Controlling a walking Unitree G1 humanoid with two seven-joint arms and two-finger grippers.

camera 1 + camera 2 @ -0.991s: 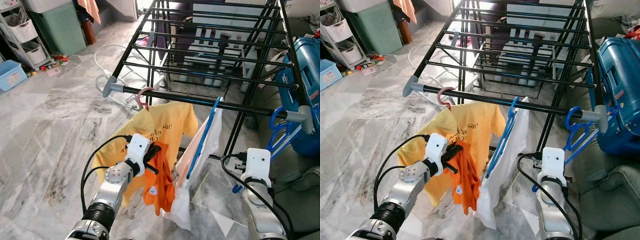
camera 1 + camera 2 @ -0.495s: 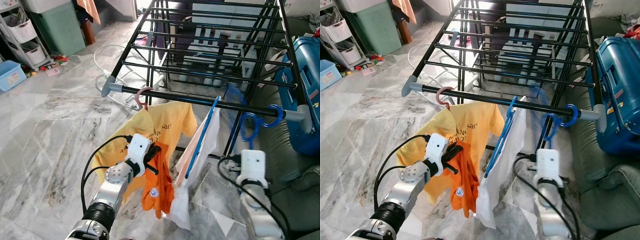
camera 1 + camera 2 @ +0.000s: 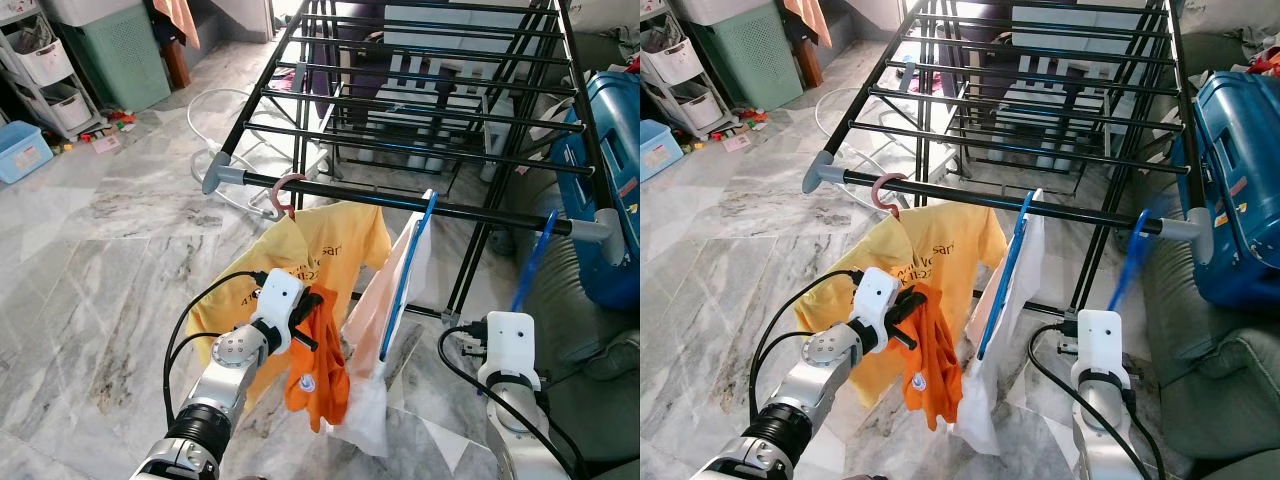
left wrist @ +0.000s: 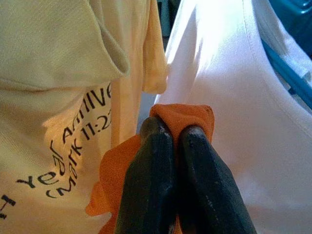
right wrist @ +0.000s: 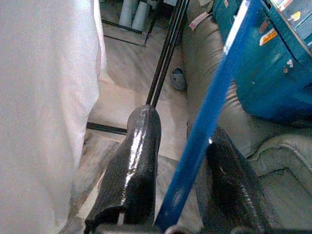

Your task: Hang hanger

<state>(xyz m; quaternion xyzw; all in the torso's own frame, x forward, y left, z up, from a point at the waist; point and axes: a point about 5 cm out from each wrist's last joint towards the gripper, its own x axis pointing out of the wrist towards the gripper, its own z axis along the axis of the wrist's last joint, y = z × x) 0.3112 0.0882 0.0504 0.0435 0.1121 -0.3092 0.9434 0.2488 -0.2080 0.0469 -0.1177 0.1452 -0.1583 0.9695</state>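
Blue hanger (image 3: 532, 262) hangs at the right end of the front rail (image 3: 400, 203) of the black drying rack (image 3: 420, 110), hook blurred at the rail, so seating is uncertain. Its lower bar runs between the fingers of the right tool (image 5: 183, 195), which are spread wide with the bar loose between them, touching neither clearly

Step, as judged: hanger on the rail, release under way. Next move: confirm the hook is over the rail, then draw the tool down and clear without snagging

Left tool (image 4: 173, 141): fingers pressed together on an orange cloth (image 3: 318, 365), beside the yellow T-shirt (image 3: 320, 255) and white garment (image 3: 395, 320)

Right wrist view gives the finger gap; head views give the rail contact
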